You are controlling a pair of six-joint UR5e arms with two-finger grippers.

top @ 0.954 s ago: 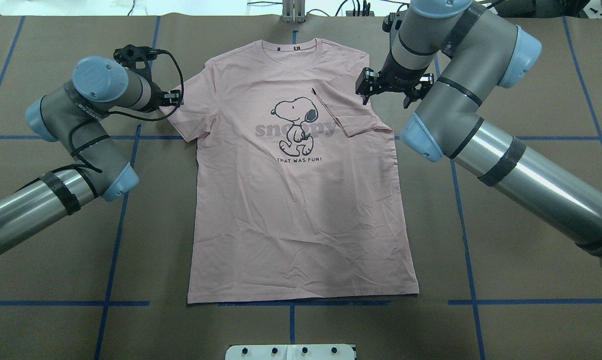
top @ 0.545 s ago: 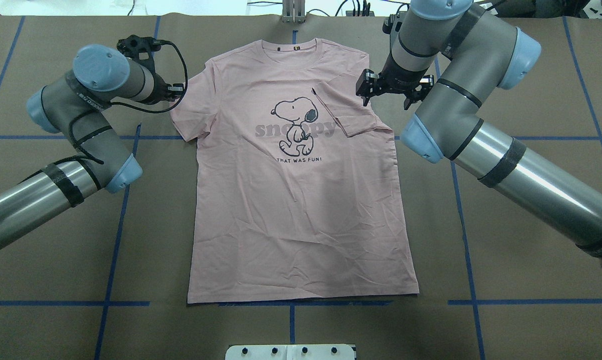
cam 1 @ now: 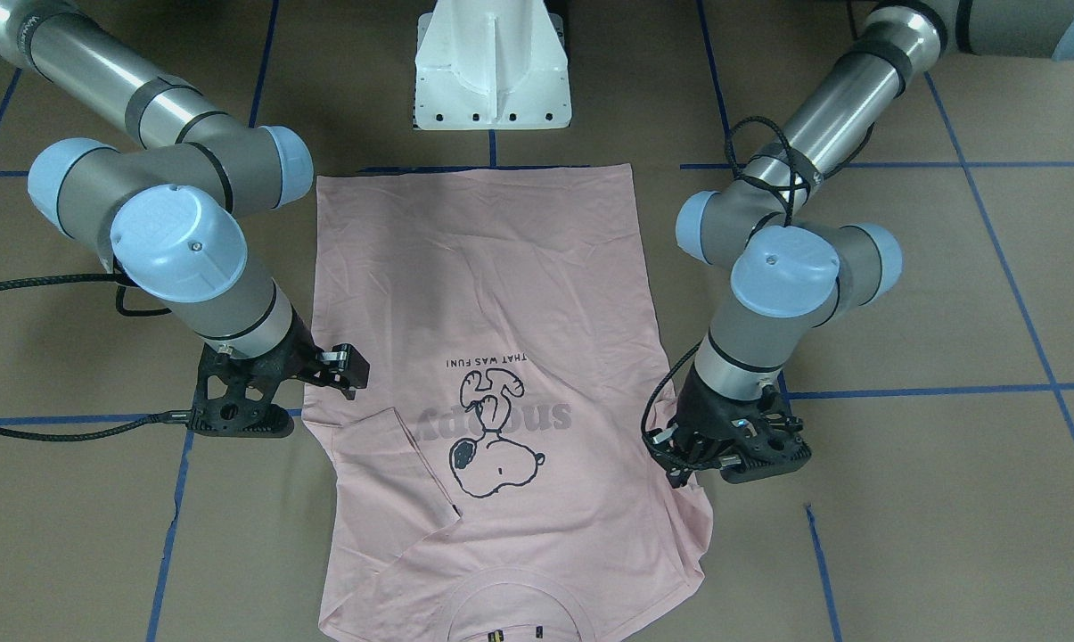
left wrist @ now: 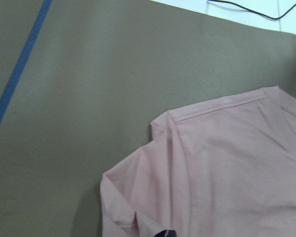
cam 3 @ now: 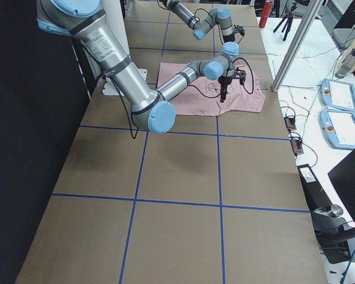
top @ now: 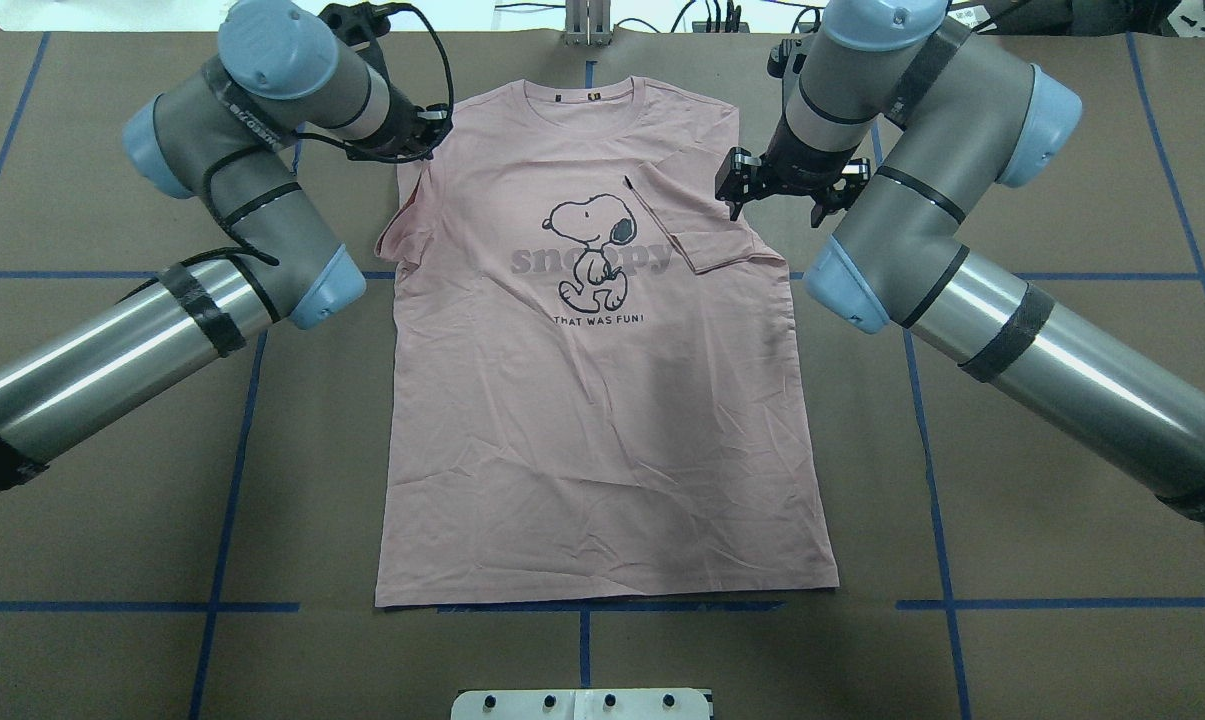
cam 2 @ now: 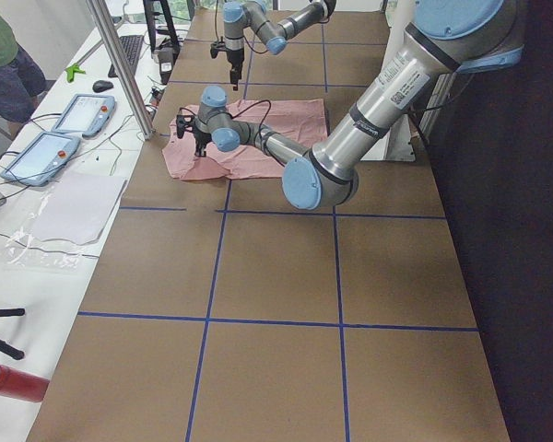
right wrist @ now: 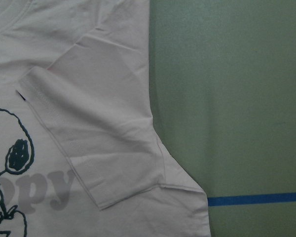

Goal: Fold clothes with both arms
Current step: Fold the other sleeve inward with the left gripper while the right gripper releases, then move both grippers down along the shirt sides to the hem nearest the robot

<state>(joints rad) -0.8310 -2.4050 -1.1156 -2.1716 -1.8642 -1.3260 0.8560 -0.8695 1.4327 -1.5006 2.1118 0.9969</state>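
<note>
Folding barely started: right sleeve [top: 697, 225] lies across T-shirt [top: 602, 450] chest, left claw [top: 434, 128] seemingly pinches left sleeve [top: 402, 215], right claw [top: 774, 198] wide, body folds remaining.

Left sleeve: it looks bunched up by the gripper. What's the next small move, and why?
Probably carry the left gripper inward, laying the left sleeve flat on the T-shirt. The right sleeve is already folded in over the front; this one is only bunched at the shoulder.

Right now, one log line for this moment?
T-shirt flat, front up | right sleeve folded inward | left sleeve bunched | left fingers at left shoulder, grip unclear | right fingers open by right shoulder
</note>
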